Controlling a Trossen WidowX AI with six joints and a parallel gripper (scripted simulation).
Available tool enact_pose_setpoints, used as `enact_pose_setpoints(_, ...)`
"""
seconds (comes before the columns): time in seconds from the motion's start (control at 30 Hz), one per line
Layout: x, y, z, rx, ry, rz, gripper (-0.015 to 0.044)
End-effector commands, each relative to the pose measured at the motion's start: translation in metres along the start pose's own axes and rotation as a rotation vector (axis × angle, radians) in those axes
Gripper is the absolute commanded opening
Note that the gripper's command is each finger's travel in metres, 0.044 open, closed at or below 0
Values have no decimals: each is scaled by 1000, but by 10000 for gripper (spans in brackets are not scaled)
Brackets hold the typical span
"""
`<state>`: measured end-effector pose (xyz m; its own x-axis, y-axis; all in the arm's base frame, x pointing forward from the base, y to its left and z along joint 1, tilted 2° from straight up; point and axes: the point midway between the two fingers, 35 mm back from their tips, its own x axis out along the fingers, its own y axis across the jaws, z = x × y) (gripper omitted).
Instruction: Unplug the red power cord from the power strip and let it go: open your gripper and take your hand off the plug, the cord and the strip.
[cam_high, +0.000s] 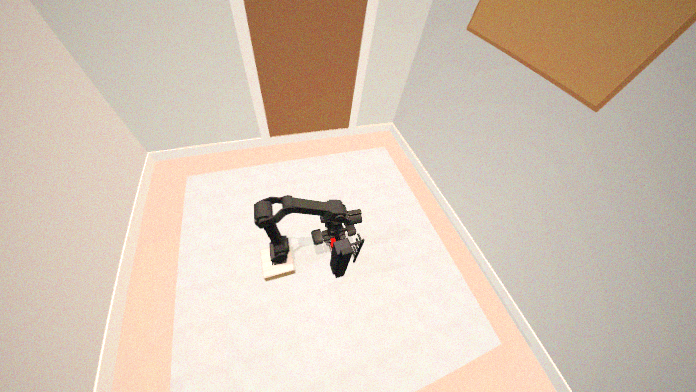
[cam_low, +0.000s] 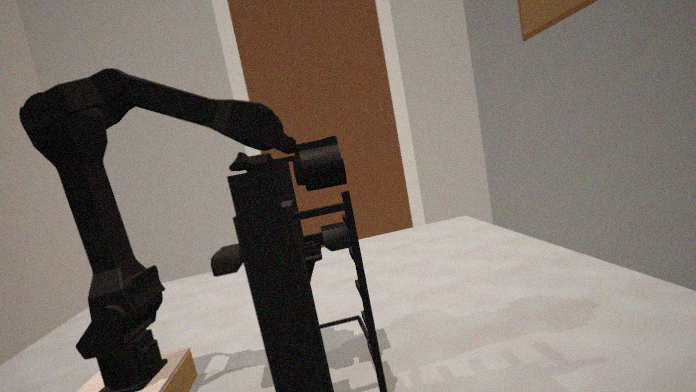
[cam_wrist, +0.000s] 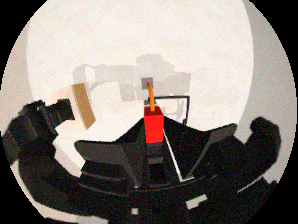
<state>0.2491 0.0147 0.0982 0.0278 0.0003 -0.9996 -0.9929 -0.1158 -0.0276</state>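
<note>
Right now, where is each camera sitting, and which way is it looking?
Top: high up near the ceiling, looking down at the floor mat; the whole arm shows.
Exterior: low, close beside the tall black power strip, facing the brown door; arm and base show.
Wrist: on the arm, looking down past the gripper, shut on the red plug.
Shared: the red plug shows in top and wrist; the door in top and exterior.

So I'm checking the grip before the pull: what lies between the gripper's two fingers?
The red plug sits between the fingers, gripper shut on it. The wrist view shows this; an orange stub juts from the plug's far end.
</note>
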Motion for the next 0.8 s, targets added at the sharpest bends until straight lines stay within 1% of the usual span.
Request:
enact_pose_setpoints(0.0, -1, -2, 20, -10, -44, -3, 0)
enact_pose_setpoints(0.63, -2, 0, 52, -12, -46, -3, 0)
enact_pose_setpoints(0.77, -1, 0, 41, -14, -43, -4, 105)
